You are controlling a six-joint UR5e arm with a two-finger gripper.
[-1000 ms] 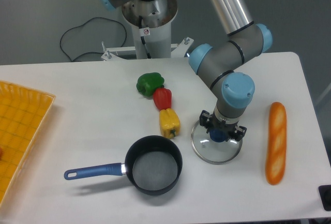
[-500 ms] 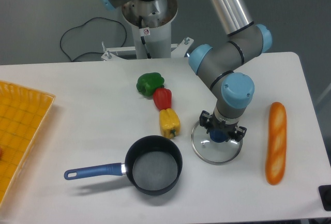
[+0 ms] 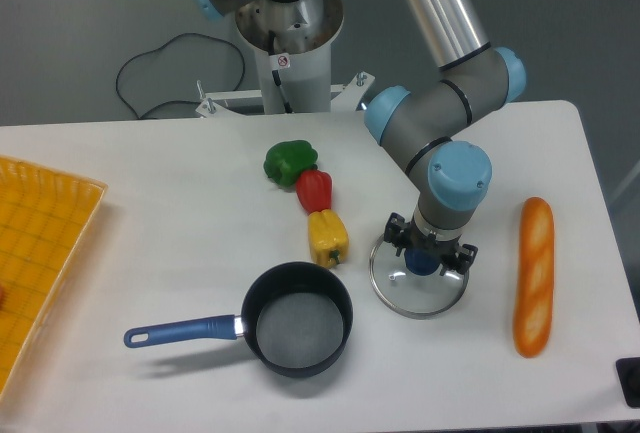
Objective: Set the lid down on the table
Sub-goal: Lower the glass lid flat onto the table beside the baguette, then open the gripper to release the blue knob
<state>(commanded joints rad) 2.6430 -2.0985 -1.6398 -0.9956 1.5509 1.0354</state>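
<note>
The lid [image 3: 418, 288], a clear glass disc with a metal rim, lies flat on the white table [image 3: 150, 213] to the right of the saucepan. Its blue knob [image 3: 425, 262] sits between the fingers of my gripper [image 3: 427, 250], which points straight down over the lid's centre. The fingers stand a little apart on either side of the knob, so the gripper reads as open. Part of the knob and the far side of the lid are hidden by the gripper.
A dark saucepan [image 3: 298, 319] with a blue handle sits left of the lid. Green [image 3: 289, 161], red [image 3: 314, 190] and yellow [image 3: 327, 236] peppers line up behind it. A baguette [image 3: 533, 275] lies at the right, and a yellow tray [image 3: 35, 253] at the left edge.
The gripper's fingers have spread slightly wider around the knob. The lid and the arm have stayed in place.
</note>
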